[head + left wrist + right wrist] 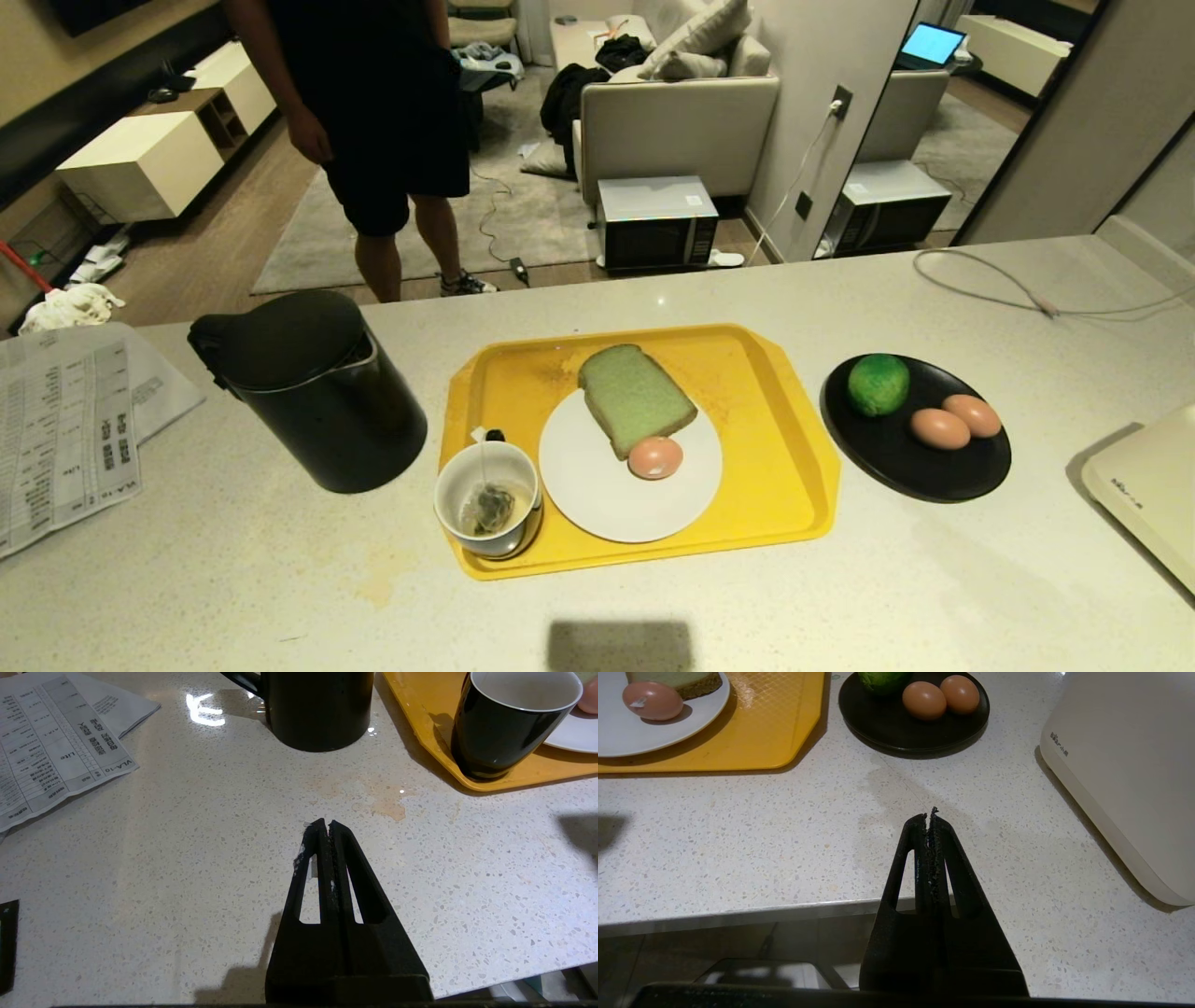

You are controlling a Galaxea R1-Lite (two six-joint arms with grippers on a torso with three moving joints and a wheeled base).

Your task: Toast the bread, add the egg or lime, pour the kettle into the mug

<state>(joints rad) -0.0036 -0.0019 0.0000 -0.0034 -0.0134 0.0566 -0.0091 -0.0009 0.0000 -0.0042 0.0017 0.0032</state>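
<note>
A pale green bread [635,397] slice lies on a white plate [607,499] with one egg [655,457] beside it, all on a yellow tray [784,467]. The mug [487,497], white inside with a tea bag, stands at the tray's near left corner. Left of the tray is the black kettle [313,392], lid shut. Right of the tray, a black plate [934,467] carries the lime [878,384] and two eggs [940,427]. My left gripper [325,823] is shut and empty over bare counter near the front edge. The right gripper [928,815] is shut and empty too, at the counter's edge.
Printed papers [65,429] lie at the far left of the counter. A cream toaster [1153,485] sits at the right edge, and a cable [1036,299] runs along the back right. A person [373,121] stands beyond the counter.
</note>
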